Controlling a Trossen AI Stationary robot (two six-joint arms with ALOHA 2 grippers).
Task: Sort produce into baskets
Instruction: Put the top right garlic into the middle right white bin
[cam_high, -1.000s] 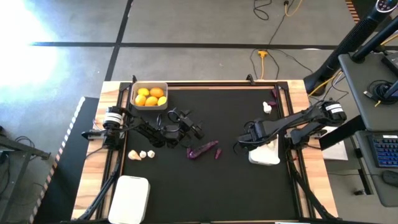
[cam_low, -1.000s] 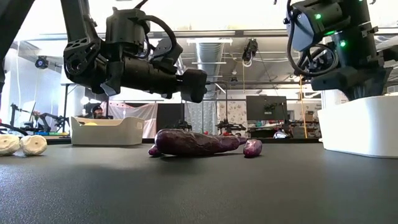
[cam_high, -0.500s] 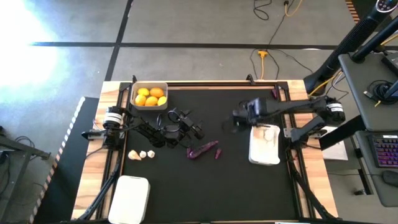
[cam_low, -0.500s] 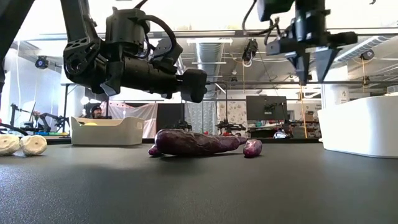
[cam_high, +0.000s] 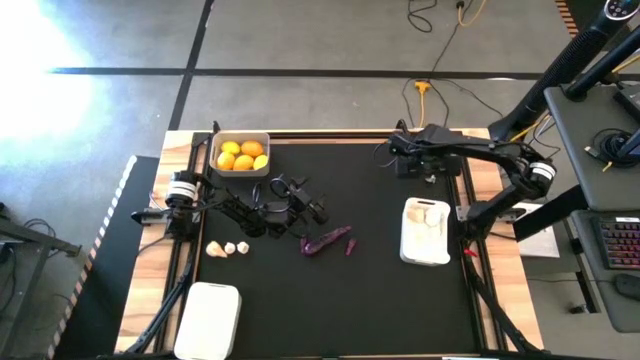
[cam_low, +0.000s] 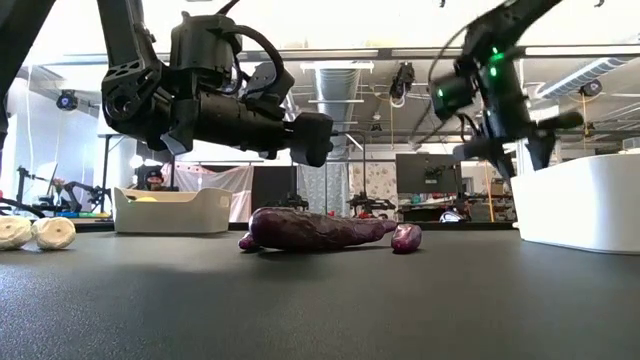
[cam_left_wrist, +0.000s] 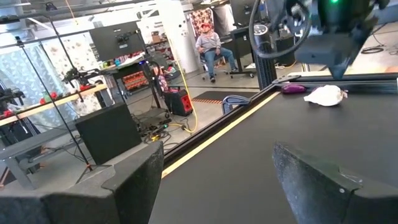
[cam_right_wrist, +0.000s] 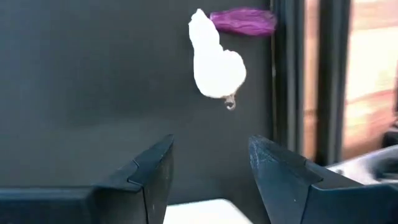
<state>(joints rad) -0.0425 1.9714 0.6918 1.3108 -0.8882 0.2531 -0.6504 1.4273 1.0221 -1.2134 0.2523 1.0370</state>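
A white garlic bulb (cam_right_wrist: 214, 62) and a tiny purple eggplant (cam_right_wrist: 244, 20) lie on the black mat at the table's far right. My right gripper (cam_right_wrist: 211, 171) hangs open above them, pointing down, with nothing between its fingers. It also shows in the high view (cam_high: 415, 163). At centre left, my left gripper (cam_left_wrist: 217, 180) stays level and open, above the mat. A large eggplant (cam_high: 328, 240) and a small one (cam_high: 351, 247) lie at the table's middle. Three garlic bulbs (cam_high: 228, 248) lie at the left.
A basket of citrus fruits (cam_high: 242, 155) stands at the far left. On the right a basket (cam_high: 425, 256) holds white garlic. A third basket (cam_high: 209, 318) sits at the near left. A raised black rail (cam_right_wrist: 286, 74) runs along the mat's right edge.
My right gripper has left the right basket and swung toward the table's far edge, rolling as it went. It now hangs over the garlic bulb and tiny eggplant at the far right.
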